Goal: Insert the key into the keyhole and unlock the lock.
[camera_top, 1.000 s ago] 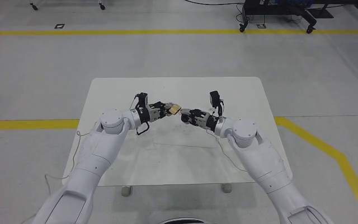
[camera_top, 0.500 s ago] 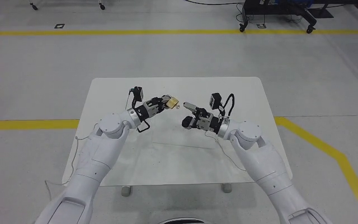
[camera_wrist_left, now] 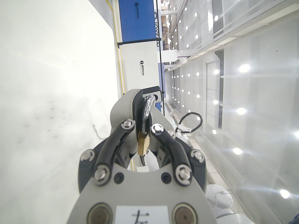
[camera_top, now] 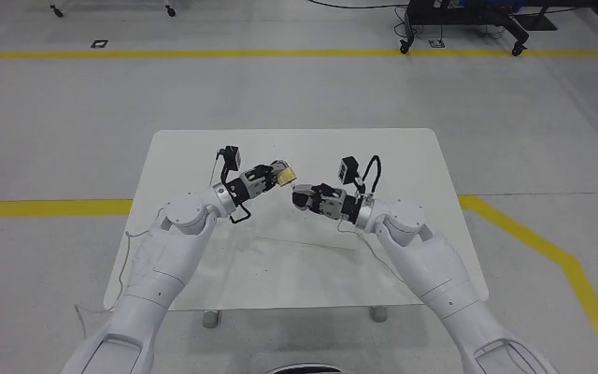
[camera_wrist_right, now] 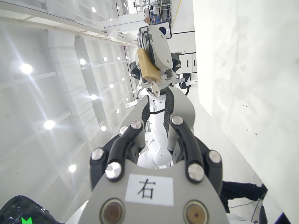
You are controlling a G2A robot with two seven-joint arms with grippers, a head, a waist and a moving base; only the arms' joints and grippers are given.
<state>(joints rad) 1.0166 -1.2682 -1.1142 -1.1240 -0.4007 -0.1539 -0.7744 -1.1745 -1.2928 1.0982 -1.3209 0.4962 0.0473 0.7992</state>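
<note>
While left gripper (camera_top: 279, 175) clamps lock (camera_wrist_right: 147, 65), right gripper (camera_top: 299, 197) hangs clear, seemingly empty

There is one brass padlock (camera_top: 287, 174), one small silver key (camera_wrist_right: 155, 89), one white table (camera_top: 402, 150) and two grippers: the left gripper (camera_top: 272, 177) and the right gripper (camera_top: 300, 197).

A white desk (camera_top: 187, 150) with rounded corners stands on a pale grey workshop floor (camera_top: 299, 93), between two yellow floor lines: one (camera_top: 280, 53) beyond its far edge, another (camera_top: 56, 208) crossing level with its middle. A black wheeled trolley (camera_top: 467, 19) is parked by the far line. A blue partition (camera_wrist_left: 137, 12) and a white partition (camera_wrist_left: 140, 68) stand side by side beneath rows of ceiling lights (camera_wrist_left: 244, 67).
</note>
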